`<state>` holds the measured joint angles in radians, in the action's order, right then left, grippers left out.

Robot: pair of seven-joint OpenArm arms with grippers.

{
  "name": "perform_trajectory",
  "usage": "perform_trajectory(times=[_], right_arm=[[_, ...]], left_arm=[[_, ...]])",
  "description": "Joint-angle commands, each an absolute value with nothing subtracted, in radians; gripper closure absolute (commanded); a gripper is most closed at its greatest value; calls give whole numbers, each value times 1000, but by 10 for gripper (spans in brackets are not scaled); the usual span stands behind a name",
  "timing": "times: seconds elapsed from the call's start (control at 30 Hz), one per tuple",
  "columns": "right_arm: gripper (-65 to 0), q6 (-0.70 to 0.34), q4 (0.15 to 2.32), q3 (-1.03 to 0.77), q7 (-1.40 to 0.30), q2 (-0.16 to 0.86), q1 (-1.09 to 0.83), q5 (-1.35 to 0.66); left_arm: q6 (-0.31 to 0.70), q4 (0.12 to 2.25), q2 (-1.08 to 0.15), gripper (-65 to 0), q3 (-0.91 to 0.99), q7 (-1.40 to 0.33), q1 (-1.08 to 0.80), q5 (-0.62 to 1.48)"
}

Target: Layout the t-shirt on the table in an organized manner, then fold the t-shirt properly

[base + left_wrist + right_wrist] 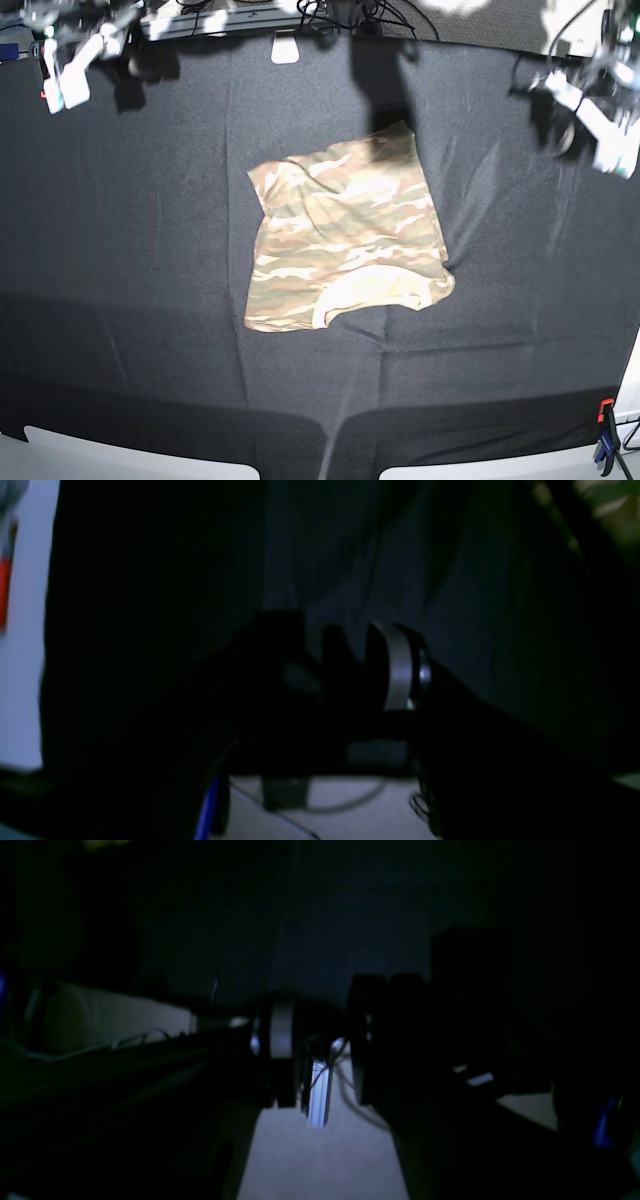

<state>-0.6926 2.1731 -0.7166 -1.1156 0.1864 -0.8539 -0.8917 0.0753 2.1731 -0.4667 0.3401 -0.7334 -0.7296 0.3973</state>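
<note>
Neither end effector touches the shirt. The left end effector (598,118) sits at the far corner of the bench on the base view's right, and the right end effector (68,62) at the opposite far corner. Both are in motion well away from the cloth, probably to leave the middle free. Both wrist views are dark and blurred, but the jaws show as silhouettes, both partly open; neither carries fabric.

The t-shirt (345,235) lies near the middle of the bench (130,250), in a rough rumpled square, turned at a slant, with one pale curved edge facing the near side. It looks partly folded, not neatly, so straightening likely remains.
</note>
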Motion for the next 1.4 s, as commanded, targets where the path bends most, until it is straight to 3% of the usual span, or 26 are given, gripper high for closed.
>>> perform_trajectory(times=[0.0,0.27,0.47,0.63,0.73,0.93,1.1,1.23,1.37], right_arm=[[-162,-698,2187,-725,-1108,196,-894,-916],[-162,-698,2187,-724,-1109,197,-1074,-958],[-162,-698,2185,-694,-1110,197,-1143,-936],[-162,-698,2114,-602,-1095,198,-1153,-843],[-162,-698,1993,-495,-1008,225,-1153,-735],[-162,-698,1608,-196,-736,356,-1029,-453],[-162,-551,1228,22,-535,379,-771,-304],[-162,-502,938,172,-396,366,-559,-285],[-162,-290,656,268,-264,324,-375,-205]], left_arm=[[72,2193,-464,-284,368,-721,-754,395],[189,2192,-429,-284,433,-733,-948,395],[204,2160,-427,-284,433,-731,-1093,395],[370,1960,-427,-284,427,-608,-1165,295],[398,1767,-431,-284,396,-488,-1155,197],[398,1335,-432,-284,226,-249,-962,96],[369,936,-409,-284,34,-172,-687,48],[299,638,-343,-283,-43,-101,-488,-41],[237,440,-282,-283,-48,-96,-337,-78]])
